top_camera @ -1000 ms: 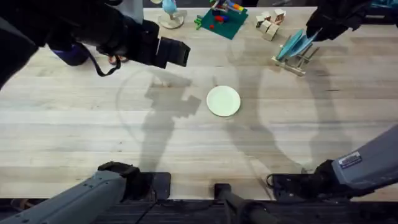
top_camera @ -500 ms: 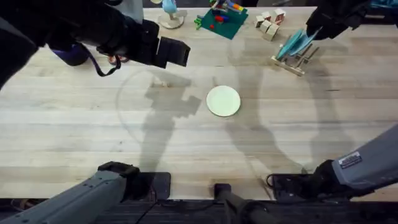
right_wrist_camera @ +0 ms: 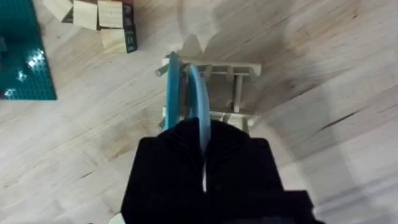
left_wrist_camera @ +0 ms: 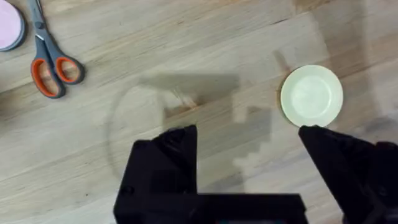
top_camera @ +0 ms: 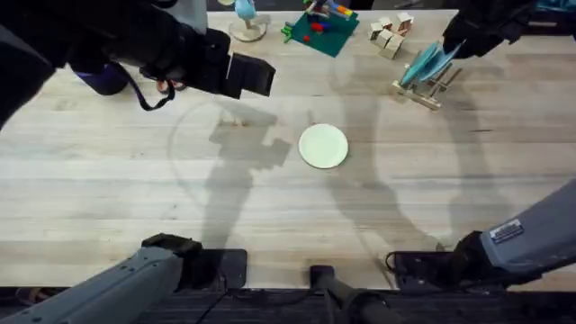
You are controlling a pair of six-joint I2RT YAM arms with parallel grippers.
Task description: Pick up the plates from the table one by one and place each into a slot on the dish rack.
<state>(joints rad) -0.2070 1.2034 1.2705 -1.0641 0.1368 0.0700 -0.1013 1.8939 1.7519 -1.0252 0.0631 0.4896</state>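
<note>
Overhead view: the right gripper (top_camera: 459, 43) is pinching the light blue plate (top_camera: 423, 65) upright in the dish rack (top_camera: 430, 88) near the table's (top_camera: 108, 180) far right corner. The cream-yellow plate (top_camera: 323, 146) is lying flat mid-table — the left gripper (left_wrist_camera: 249, 149), fingers spread, is hanging over the table to the left of it.

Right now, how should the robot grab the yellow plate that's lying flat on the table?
The cream plate lies flat on the bare table, so there is no upright side to pinch. Probably best: come down from above with the open left gripper, one finger over the rim and one slid under its edge. The near edge, facing the arms' bases, looks easiest.
</note>
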